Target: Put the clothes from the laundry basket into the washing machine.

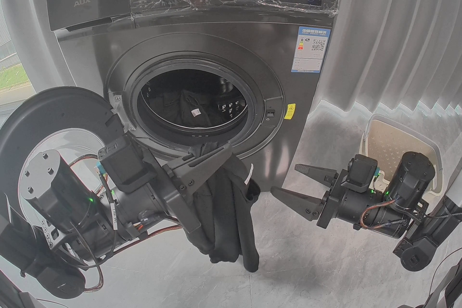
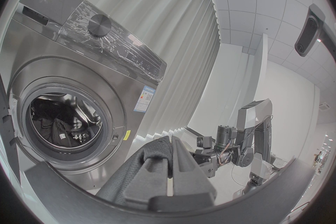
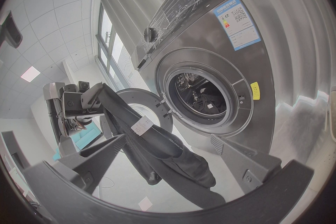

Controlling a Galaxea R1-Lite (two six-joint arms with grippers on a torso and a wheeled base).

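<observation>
Left fingers [image 1: 204, 163] on black garment [image 1: 226, 217] with white tag [image 3: 141, 125]

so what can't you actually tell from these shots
- Head view: part of the laundry basket sits behind the right arm, so any clothes left there are hidden.
- All views: clothes in the drum are one dark heap, count unclear.
- Head view: the black garment in the left gripper hangs bunched, type unclear.

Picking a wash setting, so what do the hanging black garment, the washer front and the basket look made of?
Black garment: soft matte fabric, probably knit; it drapes in limp folds.
Washing machine front: grey metal by the look, satin finish with soft reflections.
Laundry basket: cream plastic, seemingly, matte, with a perforated wall.
</observation>
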